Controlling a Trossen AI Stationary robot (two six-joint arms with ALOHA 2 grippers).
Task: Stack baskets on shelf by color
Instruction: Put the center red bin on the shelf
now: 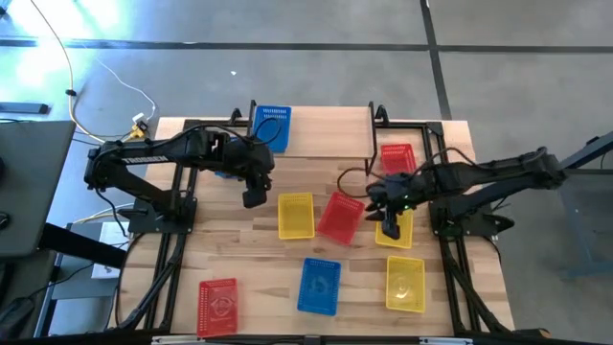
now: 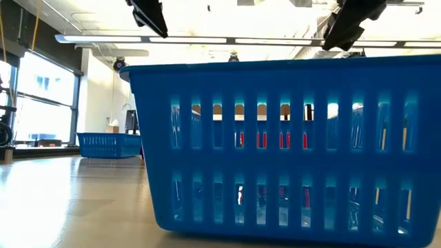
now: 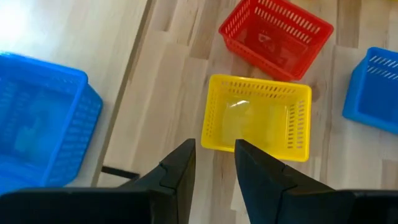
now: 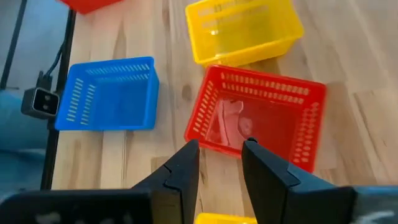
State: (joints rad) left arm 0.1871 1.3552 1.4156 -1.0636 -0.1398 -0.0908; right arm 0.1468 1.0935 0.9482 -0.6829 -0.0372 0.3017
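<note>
Both arms appear to be lining up picks. The left gripper (image 3: 212, 163), fingers narrowly parted and empty, hovers over the yellow plastic mesh basket (image 1: 296, 216); the right gripper (image 4: 221, 163), likewise empty, hangs over the red mesh basket (image 1: 340, 217) on the tabletop — each must descend onto a rim.

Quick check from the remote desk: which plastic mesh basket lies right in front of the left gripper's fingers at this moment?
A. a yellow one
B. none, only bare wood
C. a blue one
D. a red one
A: in the left wrist view the left gripper, fingers slightly apart and empty, points at the yellow plastic mesh basket, matching the overhead view.
</note>
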